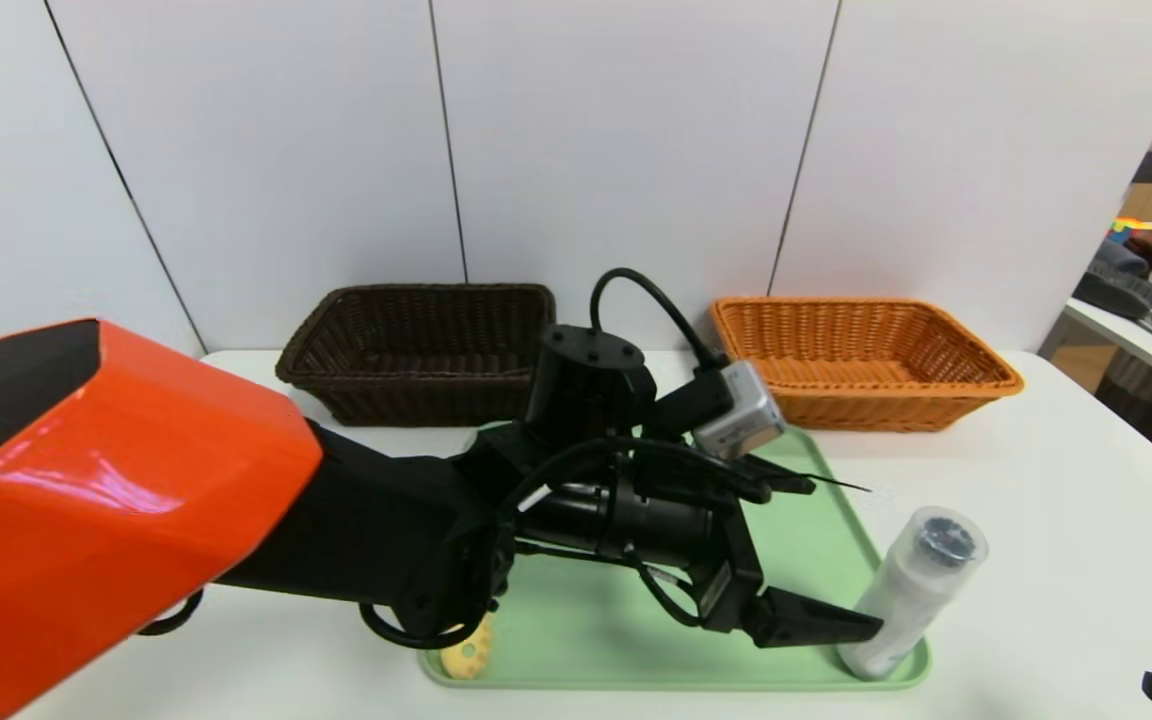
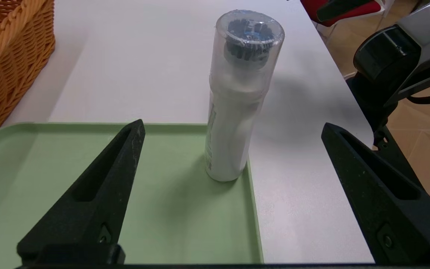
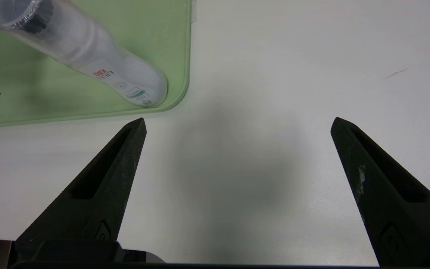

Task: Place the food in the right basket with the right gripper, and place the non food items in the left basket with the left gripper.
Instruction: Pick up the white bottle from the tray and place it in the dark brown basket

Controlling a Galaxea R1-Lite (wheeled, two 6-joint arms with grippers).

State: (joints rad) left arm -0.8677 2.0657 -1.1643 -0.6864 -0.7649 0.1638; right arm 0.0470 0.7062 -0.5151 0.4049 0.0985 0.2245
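White tabletop [image 1: 1036,560] carries a green tray [image 1: 636,650] before pale wall panels [image 1: 626,140]. Left gripper [image 2: 233,125] is open near the bottle [image 2: 233,104]; right gripper [image 3: 239,119] is open above bare tabletop.

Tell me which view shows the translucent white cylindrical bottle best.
The left wrist view: the bottle stands whole and unobstructed there. The head view shows it smaller, beside the left gripper; the right wrist view crops its top.
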